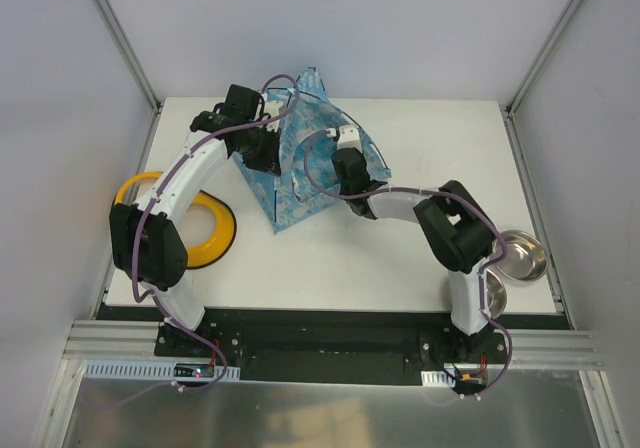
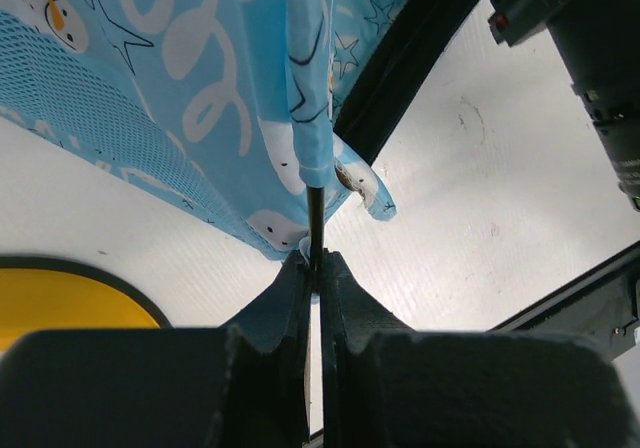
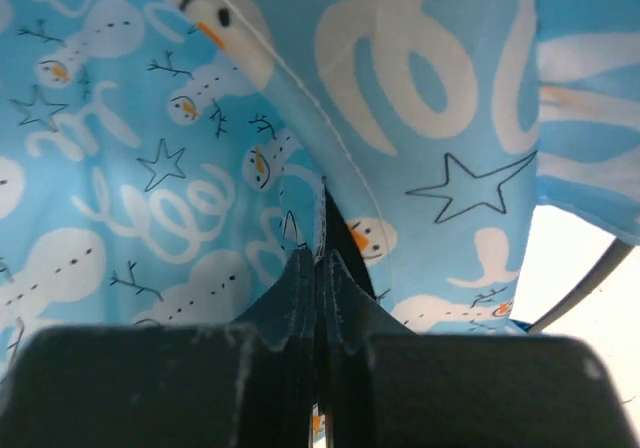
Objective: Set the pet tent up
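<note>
The pet tent (image 1: 300,163) is a light blue, snowman-printed fabric shape, partly raised at the back middle of the table. My left gripper (image 1: 268,158) is at its left side. In the left wrist view that gripper (image 2: 316,260) is shut on a thin black pole (image 2: 315,218) coming out of a fabric sleeve (image 2: 308,88). My right gripper (image 1: 336,144) is at the tent's right side. In the right wrist view it (image 3: 321,258) is shut on a stitched seam of the tent fabric (image 3: 430,88), which fills the frame.
A yellow double bowl (image 1: 216,236) lies at the left, partly under my left arm, and shows again as a yellow bowl (image 2: 60,303) in the left wrist view. Two steel bowls (image 1: 522,256) sit at the right table edge. White walls and metal posts surround the table (image 1: 330,268).
</note>
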`<state>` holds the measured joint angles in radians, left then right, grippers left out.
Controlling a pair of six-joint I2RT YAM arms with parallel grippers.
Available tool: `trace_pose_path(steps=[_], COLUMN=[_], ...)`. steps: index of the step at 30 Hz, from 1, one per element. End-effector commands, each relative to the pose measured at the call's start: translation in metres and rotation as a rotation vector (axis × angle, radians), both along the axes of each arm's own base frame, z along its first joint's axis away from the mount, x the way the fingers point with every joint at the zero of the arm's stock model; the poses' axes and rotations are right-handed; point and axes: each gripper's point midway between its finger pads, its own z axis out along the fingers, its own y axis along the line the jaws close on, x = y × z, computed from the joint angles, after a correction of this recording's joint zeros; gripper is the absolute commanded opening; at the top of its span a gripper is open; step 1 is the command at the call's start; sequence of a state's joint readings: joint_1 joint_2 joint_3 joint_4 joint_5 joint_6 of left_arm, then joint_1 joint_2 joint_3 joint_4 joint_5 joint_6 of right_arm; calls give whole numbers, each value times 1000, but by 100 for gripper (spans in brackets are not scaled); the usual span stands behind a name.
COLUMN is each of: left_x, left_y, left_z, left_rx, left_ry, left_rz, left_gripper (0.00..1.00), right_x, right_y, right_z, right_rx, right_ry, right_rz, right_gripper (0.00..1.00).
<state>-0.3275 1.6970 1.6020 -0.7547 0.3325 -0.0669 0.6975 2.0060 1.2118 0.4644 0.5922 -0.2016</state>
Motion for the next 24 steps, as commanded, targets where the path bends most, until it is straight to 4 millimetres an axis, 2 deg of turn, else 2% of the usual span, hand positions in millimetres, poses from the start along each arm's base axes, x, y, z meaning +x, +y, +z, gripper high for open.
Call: trace_pose_path(steps=[1,2,5,8,12,16,17,19,24], left_x=[-7,-7,-4,-1,-1,0,0,0,1], left_y=[-6,-6,-3,0,2,4,4,4,3], left_z=[29,29,25,23,19,16,16,16,16], left_rx=[-50,-47,-31,-15,-1,13,14,15,8], left_ry=[-46,-47,-40,-39,-29,-26,-26,-25,-23], left_rz=[-18,-15,4,21,33,40,41,41,40], left_gripper=[0,0,0,0,0,0,0,0,0], right_x=[25,24,12,-7,-32,-59,-66,-84,-125], right_y=[-9,-12,-13,-6,0,-5,1,21,85], right_z=[55,59,70,78,83,89,86,87,83], right_rx=[-46,-55,-56,66,186,279,299,358,438], right_ry=[-205,-214,-200,-119,-18,58,89,163,358], right_rz=[-129,-151,-163,-113,-62,-48,-11,122,491], right_gripper=[0,4,42,61,70,79,79,81,81])
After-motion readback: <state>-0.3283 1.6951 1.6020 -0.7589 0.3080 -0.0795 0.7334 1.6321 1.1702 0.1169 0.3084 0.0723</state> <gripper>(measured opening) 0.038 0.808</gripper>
